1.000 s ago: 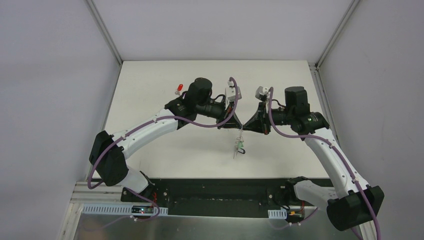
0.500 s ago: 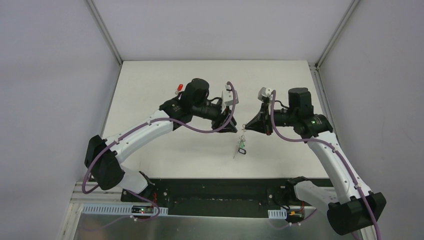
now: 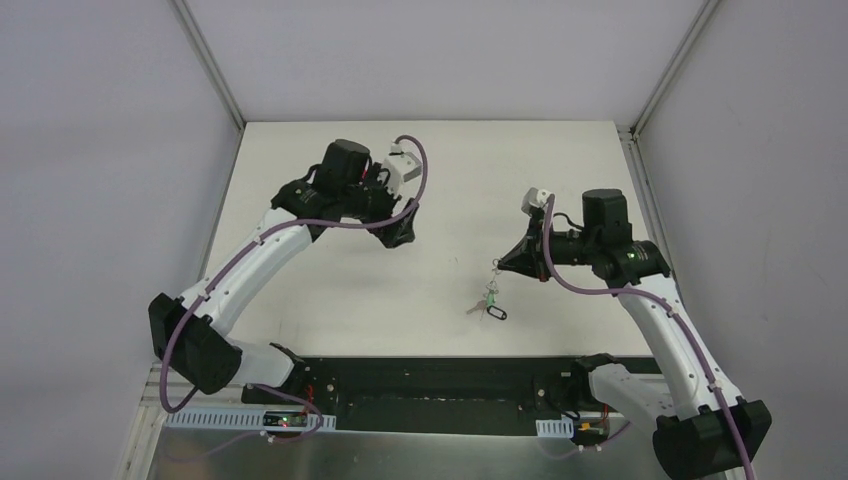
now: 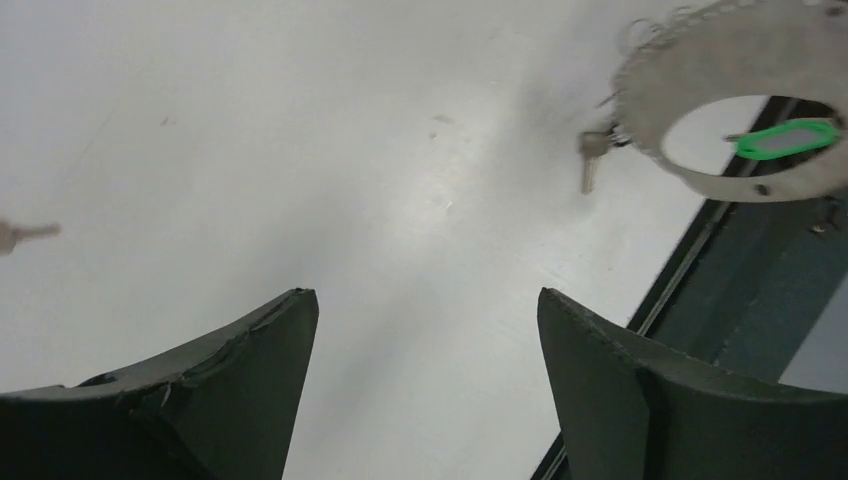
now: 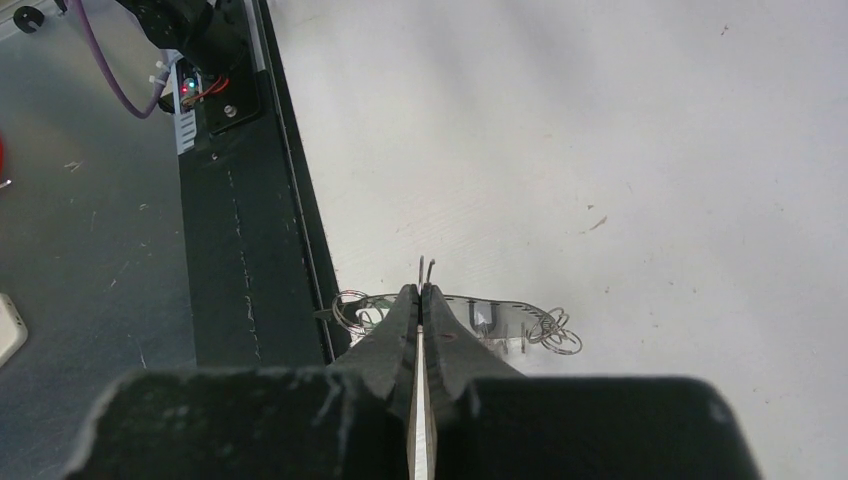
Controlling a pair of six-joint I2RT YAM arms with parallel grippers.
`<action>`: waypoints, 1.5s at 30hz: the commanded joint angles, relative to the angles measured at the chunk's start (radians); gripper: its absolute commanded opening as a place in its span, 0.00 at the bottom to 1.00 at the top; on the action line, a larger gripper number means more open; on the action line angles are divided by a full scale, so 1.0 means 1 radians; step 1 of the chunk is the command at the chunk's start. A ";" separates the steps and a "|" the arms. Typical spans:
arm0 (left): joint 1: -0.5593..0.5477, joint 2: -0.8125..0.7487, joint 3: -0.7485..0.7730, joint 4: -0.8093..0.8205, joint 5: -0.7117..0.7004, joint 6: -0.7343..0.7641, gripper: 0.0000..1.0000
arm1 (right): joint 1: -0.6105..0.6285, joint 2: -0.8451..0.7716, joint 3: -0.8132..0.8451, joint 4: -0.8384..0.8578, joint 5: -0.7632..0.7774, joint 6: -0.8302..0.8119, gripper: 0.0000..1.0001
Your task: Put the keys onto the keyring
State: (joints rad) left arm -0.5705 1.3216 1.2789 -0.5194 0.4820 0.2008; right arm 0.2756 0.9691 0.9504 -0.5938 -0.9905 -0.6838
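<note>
A black mounting strip (image 3: 440,385) runs along the near edge of the white table (image 3: 450,170), which is enclosed by grey walls (image 3: 100,150). The right gripper (image 5: 421,292) pinches the keyring (image 4: 645,100) by its rim, with the green tag (image 4: 785,140) and black tag (image 3: 497,313) hanging beneath. The left gripper (image 3: 402,236) hovers well apart to the left with its jaws spread and empty, a loose key (image 4: 28,232) lying on the table near it.
</note>
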 commanded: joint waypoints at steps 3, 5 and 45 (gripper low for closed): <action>0.110 0.172 0.183 -0.241 -0.315 -0.051 0.82 | -0.036 -0.028 -0.043 0.030 -0.059 -0.045 0.00; 0.162 0.274 0.269 -0.306 -0.320 -0.080 0.81 | -0.049 -0.027 -0.070 0.040 -0.066 -0.045 0.00; 0.471 1.017 0.856 -0.200 -0.218 -0.494 0.83 | -0.129 0.072 -0.111 0.026 -0.072 -0.062 0.00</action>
State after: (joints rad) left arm -0.1173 2.3367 2.1029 -0.7662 0.1936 -0.2222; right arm 0.1562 1.0290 0.8406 -0.5819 -1.0332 -0.7155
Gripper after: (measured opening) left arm 0.823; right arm 0.008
